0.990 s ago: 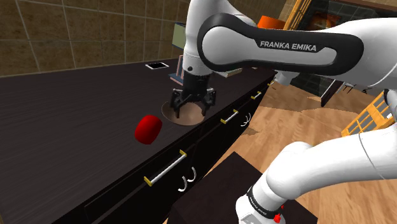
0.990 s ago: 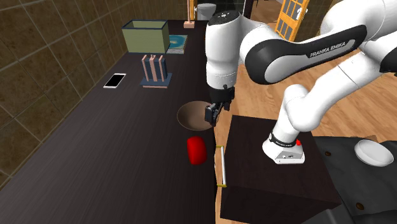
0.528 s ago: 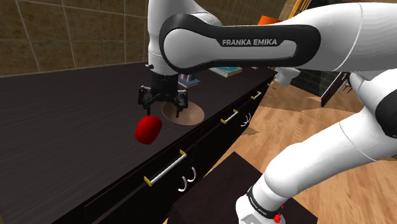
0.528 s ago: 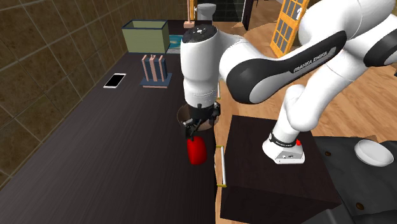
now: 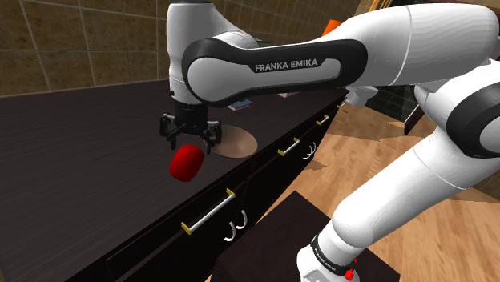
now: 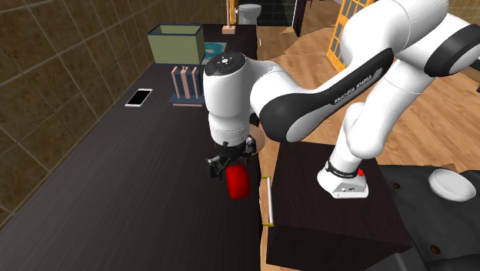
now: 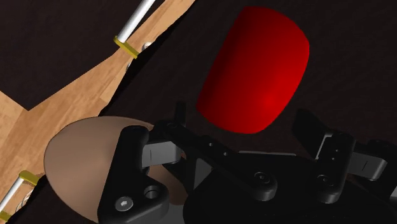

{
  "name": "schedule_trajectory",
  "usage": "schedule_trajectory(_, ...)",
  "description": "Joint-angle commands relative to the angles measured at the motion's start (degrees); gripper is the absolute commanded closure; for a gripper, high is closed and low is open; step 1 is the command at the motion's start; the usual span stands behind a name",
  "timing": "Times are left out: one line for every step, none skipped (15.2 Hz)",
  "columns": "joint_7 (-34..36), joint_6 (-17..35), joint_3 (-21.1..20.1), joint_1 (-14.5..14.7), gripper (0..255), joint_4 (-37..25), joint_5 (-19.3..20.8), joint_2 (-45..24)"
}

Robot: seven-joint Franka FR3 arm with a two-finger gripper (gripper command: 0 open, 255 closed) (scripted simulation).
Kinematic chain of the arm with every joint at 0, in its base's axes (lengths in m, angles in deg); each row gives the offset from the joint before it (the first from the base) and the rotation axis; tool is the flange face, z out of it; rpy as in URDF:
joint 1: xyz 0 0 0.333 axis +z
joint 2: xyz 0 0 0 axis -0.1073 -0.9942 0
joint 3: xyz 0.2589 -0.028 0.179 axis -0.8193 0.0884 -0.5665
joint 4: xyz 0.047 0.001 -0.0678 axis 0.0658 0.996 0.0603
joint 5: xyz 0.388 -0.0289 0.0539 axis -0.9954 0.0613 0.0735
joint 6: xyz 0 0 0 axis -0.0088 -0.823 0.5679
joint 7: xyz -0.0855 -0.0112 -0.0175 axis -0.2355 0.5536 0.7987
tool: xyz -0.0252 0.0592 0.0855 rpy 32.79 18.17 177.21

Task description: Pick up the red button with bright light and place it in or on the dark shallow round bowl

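Jaws spread wide, hanging in the shoulder view directly over the red button (image 5: 186,163), having left the brown shallow bowl (image 5: 239,144) they hovered above a second ago. In the second exterior view the button (image 6: 237,183) lies unmoved on the dark surface (image 6: 115,192), just beneath them. In the wrist view the button (image 7: 254,70) sits ahead between them, untouched, and the bowl (image 7: 76,165) lies off to one side.

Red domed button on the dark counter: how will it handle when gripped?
Likely rigid: the red domed button looks like one smooth solid piece. Its rounded, glossy sides may slip in the black gripper, or let it rock if nudged.
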Motion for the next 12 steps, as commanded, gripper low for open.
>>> schedule_trajectory(0.01,1.54,-0.02,-0.01,0,1.47,0.02,-0.05)
schedule_trajectory(0.05,1.98,-0.05,-0.01,0,1.84,0.07,-0.14)
schedule_trajectory(0.04,1.98,-0.05,-0.01,0,1.85,0.07,-0.13)
schedule_trajectory(0.05,1.98,-0.05,-0.01,0,1.85,0.07,-0.13)
schedule_trajectory(0.05,1.98,-0.05,-0.01,0,1.84,0.07,-0.14)
schedule_trajectory(0.05,1.98,-0.05,-0.01,0,1.84,0.07,-0.14)
schedule_trajectory(0.05,1.98,-0.05,-0.01,0,1.84,0.07,-0.14)
schedule_trajectory(0.05,1.98,-0.05,-0.01,0,1.84,0.07,-0.14)
schedule_trajectory(0.05,1.98,-0.05,-0.01,0,1.84,0.07,-0.14)
schedule_trajectory(0.05,1.99,-0.05,-0.01,255,1.84,0.07,-0.14)
schedule_trajectory(0.05,1.99,-0.05,-0.01,255,1.84,0.07,-0.14)
schedule_trajectory(0.05,1.98,-0.05,-0.02,255,1.84,0.07,-0.14)
